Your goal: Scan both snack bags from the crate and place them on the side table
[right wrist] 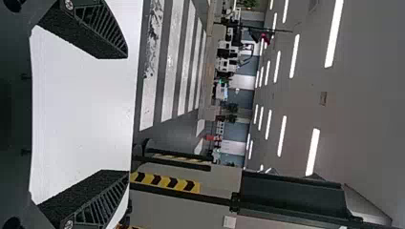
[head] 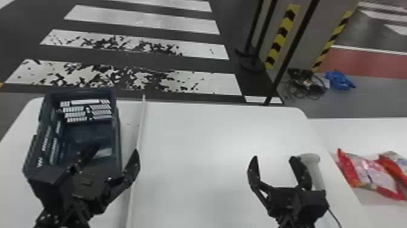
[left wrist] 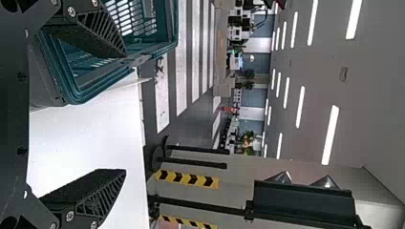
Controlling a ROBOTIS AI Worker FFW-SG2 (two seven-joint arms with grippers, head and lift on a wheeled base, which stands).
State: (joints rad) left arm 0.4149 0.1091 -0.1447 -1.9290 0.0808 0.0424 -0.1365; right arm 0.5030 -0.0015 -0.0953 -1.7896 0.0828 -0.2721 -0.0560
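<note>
Red-edged, the first bag [head: 371,173] lies flat on the side table [head: 322,129], out to the right of my right end effector [head: 273,158]; the second bag [head: 396,165] sits close by it, farther out and cut off by the head view's edge. With both out of the crate [head: 118,142], I judge the placing done and the job in its closing step. Whether each got its scan I can't tell from here.

My right end effector is spread wide with nothing between its fingers, over the tabletop [head: 196,136]. Just beside its outer finger, and partly behind it, is the scanner [head: 316,172]. My left end effector [head: 117,148] also has its fingers well apart and holds nothing, with the crate at its outer-left side, close to one finger.

Next I'd draw both arms back without closing on anything. On the right I'd lift before swinging outward, since a sideways sweep could knock the scanner or snag its cord [head: 334,216]. If a scan did fail, I'd have to bring that bag back.
</note>
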